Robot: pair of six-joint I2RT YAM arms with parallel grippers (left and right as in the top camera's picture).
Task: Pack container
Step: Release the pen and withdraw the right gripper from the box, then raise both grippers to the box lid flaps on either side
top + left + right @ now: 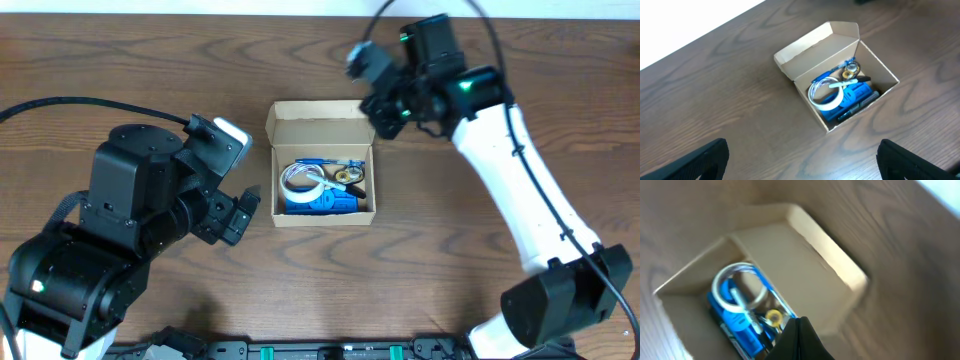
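The container (322, 219), a small tan cardboard box, stands open at mid-table with its flap lid (318, 118) raised at the far side. Inside lie a white tape ring (301, 180), a blue pack (325, 203), pens and a small yellow piece (345, 176). My right gripper (386, 117) hovers at the box's far right corner, shut with nothing in it. In the blurred right wrist view its closed fingertips (799, 326) point over the container (785, 265). My left gripper (243, 214) is open, left of the box; the container (880, 67) lies beyond its spread fingers (700, 160).
Dark wood-grain table (150, 60) on all sides of the box. The white right arm (520, 190) reaches in from the near right, and the black left arm (120, 230) fills the near left. A pale strip beyond the table edge (685, 20) shows in the left wrist view.
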